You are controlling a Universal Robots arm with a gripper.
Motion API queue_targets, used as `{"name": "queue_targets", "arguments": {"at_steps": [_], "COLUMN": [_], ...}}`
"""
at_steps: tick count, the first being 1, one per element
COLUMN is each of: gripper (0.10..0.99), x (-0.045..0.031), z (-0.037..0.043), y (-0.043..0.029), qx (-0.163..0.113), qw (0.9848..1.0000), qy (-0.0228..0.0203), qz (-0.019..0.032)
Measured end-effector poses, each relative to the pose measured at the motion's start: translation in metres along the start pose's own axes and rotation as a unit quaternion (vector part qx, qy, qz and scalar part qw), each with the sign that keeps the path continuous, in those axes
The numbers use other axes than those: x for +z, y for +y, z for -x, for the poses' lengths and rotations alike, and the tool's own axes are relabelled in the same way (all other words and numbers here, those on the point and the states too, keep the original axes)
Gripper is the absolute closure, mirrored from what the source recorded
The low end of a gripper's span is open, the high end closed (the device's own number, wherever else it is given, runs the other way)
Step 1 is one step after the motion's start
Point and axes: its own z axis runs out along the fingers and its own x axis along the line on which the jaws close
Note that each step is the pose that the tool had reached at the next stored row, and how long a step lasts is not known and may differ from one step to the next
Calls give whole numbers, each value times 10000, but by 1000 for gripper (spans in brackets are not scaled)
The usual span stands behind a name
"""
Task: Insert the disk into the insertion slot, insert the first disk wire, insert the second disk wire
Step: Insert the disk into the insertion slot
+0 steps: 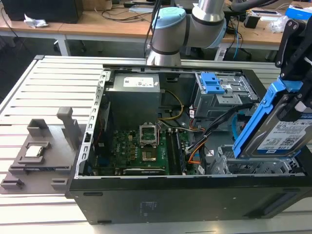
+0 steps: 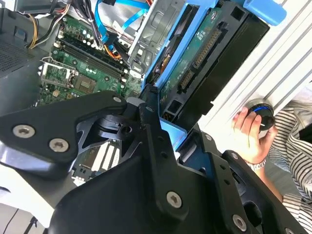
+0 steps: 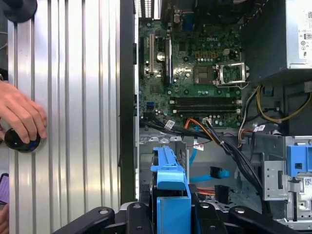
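Observation:
My gripper is shut on the disk, a grey drive with a white label in a bright blue carrier. In the exterior view the disk hangs tilted over the front right corner of the open computer case. Its lower edge is just above the insertion slot, a low silver perforated cage. The second wrist view shows the disk's green circuit side between my black fingers. The first disk wire, orange-red, and the second disk wire, light blue with a dark plug, lie loose inside the case beside the cage.
A taller grey cage with blue tabs, the power supply and the motherboard occupy the case. A thick black cable bundle crosses near the cages. A grey fixture sits on the slatted table. A person's hand rests on a black knob.

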Motion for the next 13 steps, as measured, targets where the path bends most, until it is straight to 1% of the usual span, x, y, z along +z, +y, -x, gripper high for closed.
{"name": "queue_targets", "arguments": {"at_steps": [4, 10, 13], "gripper": [722, 722, 722], "x": [83, 176, 230], "z": [21, 156, 185], "y": [0, -2, -3], "qx": [-1, -1, -1], "qw": [10000, 10000, 10000], "qy": [0, 0, 0], "qz": [0, 0, 0]}}
